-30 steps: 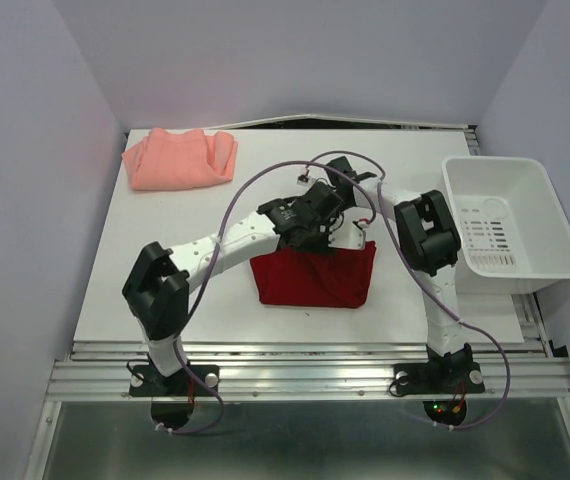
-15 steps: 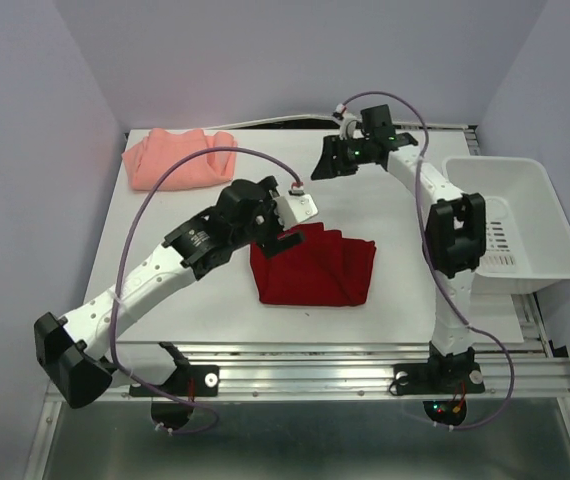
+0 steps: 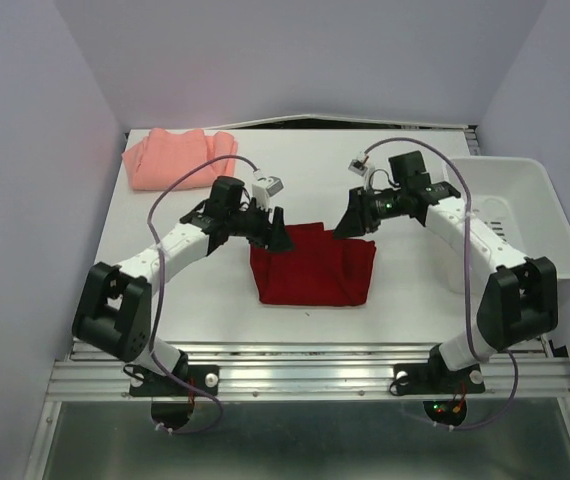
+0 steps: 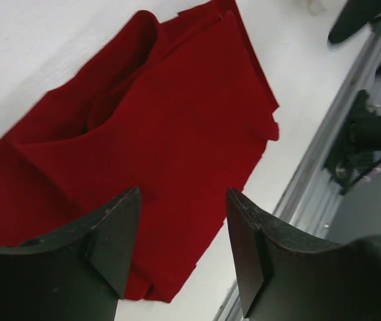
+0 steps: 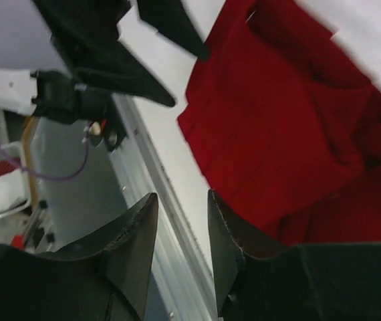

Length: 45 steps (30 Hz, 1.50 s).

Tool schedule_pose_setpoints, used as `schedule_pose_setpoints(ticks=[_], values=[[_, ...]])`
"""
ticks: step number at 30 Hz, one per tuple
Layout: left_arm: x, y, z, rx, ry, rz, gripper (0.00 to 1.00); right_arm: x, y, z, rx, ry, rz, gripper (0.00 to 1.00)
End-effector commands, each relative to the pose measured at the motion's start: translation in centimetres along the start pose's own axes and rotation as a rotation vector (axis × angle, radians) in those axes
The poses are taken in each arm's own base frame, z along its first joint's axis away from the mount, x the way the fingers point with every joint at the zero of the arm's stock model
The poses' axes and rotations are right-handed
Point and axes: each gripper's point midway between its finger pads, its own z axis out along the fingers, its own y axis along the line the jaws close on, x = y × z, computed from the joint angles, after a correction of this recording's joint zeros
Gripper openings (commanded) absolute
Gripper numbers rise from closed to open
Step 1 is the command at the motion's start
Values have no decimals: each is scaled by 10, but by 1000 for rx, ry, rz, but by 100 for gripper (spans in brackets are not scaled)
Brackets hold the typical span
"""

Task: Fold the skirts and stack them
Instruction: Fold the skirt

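**Red skirt folded, stack not yet made**

The red skirt (image 3: 313,265) lies in the middle of the desk (image 3: 195,290) as a compact, roughly square bundle. Its layers are doubled over, with some loose creases along the far edge, and it looks folded or very nearly so. The pink skirt (image 3: 178,158) sits well apart at the far left corner, gathered into a flattish heap with a lumpy edge. Whether that counts as a finished fold I cannot tell. The two are not stacked, so I judge that bringing one onto the other is what remains, perhaps after tidying the pink one.

The left claw (image 3: 277,238) hangs at the red skirt's far left corner. Its fingers (image 4: 113,227) are well apart and nothing is gripped. The right claw (image 3: 348,226) hangs at the far right corner, its fingers a narrower way apart, and it is empty too. Whether either tip brushes the cloth is not clear. The white bin (image 3: 555,215) stands off to the right.
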Motion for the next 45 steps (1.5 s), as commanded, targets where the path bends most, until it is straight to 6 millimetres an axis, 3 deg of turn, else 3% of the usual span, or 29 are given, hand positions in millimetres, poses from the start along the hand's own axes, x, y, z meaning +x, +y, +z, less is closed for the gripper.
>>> schedule_pose_setpoints(ticks=[1,2,3,7,8,12,15,19,21,23,24,25,27,29,31,32,35,36,38,39,41,42,43,44,45], values=[[-13,-28,14,202,-36,-114,64,61,54,29,-238,163,18,41],[-11,-25,18,202,-32,-135,64,73,53,39,-214,198,24,41],[-9,-21,25,204,-31,-181,65,90,39,53,-181,230,58,40],[7,10,49,128,1,-281,65,108,-15,71,-39,277,90,38],[20,28,59,86,29,-328,65,108,-28,72,-11,271,100,38],[41,70,74,34,75,-402,65,104,-83,64,47,243,164,38],[45,93,80,15,88,-388,64,108,-120,53,91,224,227,38],[13,88,79,47,41,-264,70,127,-135,51,133,271,245,38],[-16,73,69,73,12,-187,78,125,-137,51,150,268,256,38],[-39,71,56,26,-32,-125,86,111,-142,50,198,230,253,38],[-63,61,37,-3,-92,-42,98,92,-153,49,264,178,221,40],[-75,68,24,-84,-138,-4,98,83,-157,49,294,151,234,43],[-110,58,-15,-175,-262,95,98,65,-169,51,348,108,234,46],[-118,68,-44,-271,-333,69,98,45,-185,52,412,75,218,48],[-129,60,-82,-329,-418,53,98,18,-183,50,410,31,173,54],[-123,68,-84,-363,-397,36,98,9,-177,47,401,11,157,54],[-102,57,-109,-355,-391,0,98,-28,-140,35,350,-71,85,65],[-93,56,-108,-331,-373,-26,93,-33,-133,31,344,-81,62,66],[-66,60,-101,-304,-327,-168,88,-38,-112,34,325,-72,18,67],[-43,69,-96,-316,-294,-257,84,-37,-104,32,348,-62,-4,68],[-22,75,-91,-303,-290,-360,83,-34,-91,41,382,-44,-52,68],[-27,73,-96,-285,-352,-394,82,-29,-64,58,370,-25,-129,68],[-11,78,-91,-299,-352,-430,80,-29,-64,62,453,-23,-191,68],[-9,81,-93,-319,-373,-438,79,-27,-55,70,482,-21,-240,68],[-4,82,-93,-324,-380,-460,79,-17,-31,92,471,-6,-305,68]])
